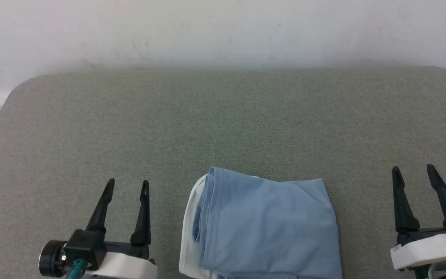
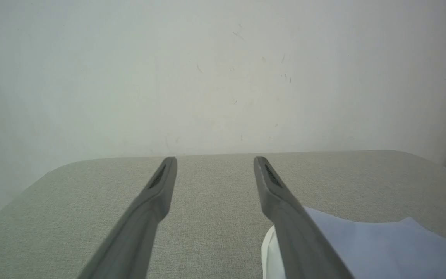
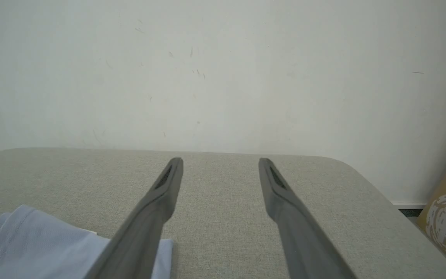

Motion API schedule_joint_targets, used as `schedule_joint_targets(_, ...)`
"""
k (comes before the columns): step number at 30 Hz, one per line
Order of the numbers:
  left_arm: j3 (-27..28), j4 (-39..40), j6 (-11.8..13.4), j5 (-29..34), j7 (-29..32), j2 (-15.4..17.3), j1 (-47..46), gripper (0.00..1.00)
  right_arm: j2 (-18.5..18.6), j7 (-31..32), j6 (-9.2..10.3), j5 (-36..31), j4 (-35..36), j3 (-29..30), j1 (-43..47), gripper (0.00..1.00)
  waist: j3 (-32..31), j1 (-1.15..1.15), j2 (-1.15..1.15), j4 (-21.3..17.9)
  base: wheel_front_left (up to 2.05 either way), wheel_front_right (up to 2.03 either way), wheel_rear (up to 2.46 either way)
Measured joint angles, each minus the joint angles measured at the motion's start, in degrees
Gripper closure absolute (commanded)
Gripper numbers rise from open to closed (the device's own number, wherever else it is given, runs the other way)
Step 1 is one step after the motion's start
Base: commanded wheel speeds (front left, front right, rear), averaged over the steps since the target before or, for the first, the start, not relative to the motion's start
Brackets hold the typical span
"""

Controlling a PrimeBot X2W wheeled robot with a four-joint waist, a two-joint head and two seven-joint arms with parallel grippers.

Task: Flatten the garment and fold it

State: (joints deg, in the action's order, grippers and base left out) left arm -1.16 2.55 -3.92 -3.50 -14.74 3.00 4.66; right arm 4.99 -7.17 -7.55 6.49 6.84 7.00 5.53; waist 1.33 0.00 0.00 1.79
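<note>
Left gripper [image 1: 128, 181] hangs by the surface's [image 1: 223, 116] front edge, spread wide, holding nothing. The garment [image 1: 269, 224] lies folded in a blue bundle at the middle of that edge. Right gripper [image 1: 412, 167], same deal: wide and empty, near the right edge.

Clearance: one obstacle, at the middle of the near edge.
You've got bare tabletop [image 1: 223, 116] from the far edge to past the middle, corner to corner. Only the folded garment [image 1: 265, 224] blocks the near edge. There are free lanes either side of it, where the left gripper [image 1: 128, 181] and right gripper [image 1: 412, 167] sit, jaws apart. The wall [image 1: 223, 31] closes off the far edge.
</note>
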Motion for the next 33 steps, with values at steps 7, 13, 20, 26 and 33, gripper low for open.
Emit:
schedule_joint_targets(7,-0.15,0.22,0.0,0.44,0.0,0.0,-0.04,0.0,0.37,6.79,0.01,2.65,0.64,-0.38,0.47,0.0,0.8,0.0,0.0,0.59,0.0,0.0,0.0)
schedule_joint_targets(13,-0.56,0.31,-0.01,0.57,0.0,0.0,-0.09,0.0,6.2,22.26,0.01,13.62,0.3,-5.67,1.7,0.0,2.16,0.0,0.0,1.23,0.0,0.0,0.0)
schedule_joint_targets(20,-1.34,0.15,-0.05,0.59,0.01,0.0,-1.9,0.0,10.4,35.97,0.01,28.32,-1.55,-8.58,-0.28,0.0,5.12,0.0,0.0,2.34,0.0,0.0,0.0)
schedule_joint_targets(26,-2.42,-0.25,-0.09,0.58,0.01,0.0,-3.87,0.0,10.47,41.14,0.01,31.94,-8.4,-9.68,-4.06,0.0,7.42,0.0,0.0,4.59,0.0,0.0,0.0)
schedule_joint_targets(33,-2.72,-0.68,-0.09,0.57,0.01,0.0,-4.15,0.0,10.38,41.3,0.01,31.95,-15.62,-13.26,-8.0,0.0,9.34,-0.01,0.0,7.82,0.0,0.0,0.0)
